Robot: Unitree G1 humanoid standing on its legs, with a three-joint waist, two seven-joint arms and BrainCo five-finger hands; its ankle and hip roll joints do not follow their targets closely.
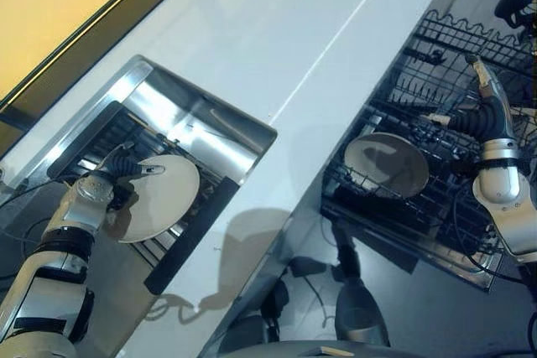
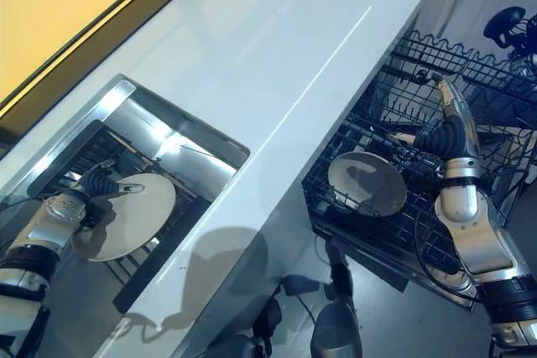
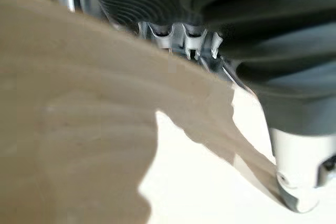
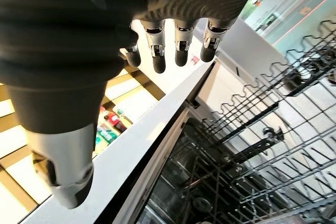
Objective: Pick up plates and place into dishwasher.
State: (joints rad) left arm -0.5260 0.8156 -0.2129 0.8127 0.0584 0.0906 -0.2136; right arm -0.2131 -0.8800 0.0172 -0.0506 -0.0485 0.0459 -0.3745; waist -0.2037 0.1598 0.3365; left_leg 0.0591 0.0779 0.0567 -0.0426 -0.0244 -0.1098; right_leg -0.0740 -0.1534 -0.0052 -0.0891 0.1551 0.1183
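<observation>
Left robot hand (image 1: pixel 113 175), at the lower left of the frame, is open at the rim of a cream plate (image 1: pixel 159 199) in the sink (image 1: pixel 201 119), so this plate awaits loading. Right robot hand (image 2: pixel 449 127), at the right, hangs with fingers straight above the dishwasher rack (image 1: pixel 470 73), where another plate (image 2: pixel 367 183) already stands. Whether more plates lie in the sink is hidden.

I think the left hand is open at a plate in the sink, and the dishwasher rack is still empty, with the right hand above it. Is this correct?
Not quite: the dishwasher rack is not empty. The left eye view shows a plate already standing in it. The rest holds: the left hand is open at another plate in the sink, and the right hand is above the rack, fingers straight.
</observation>
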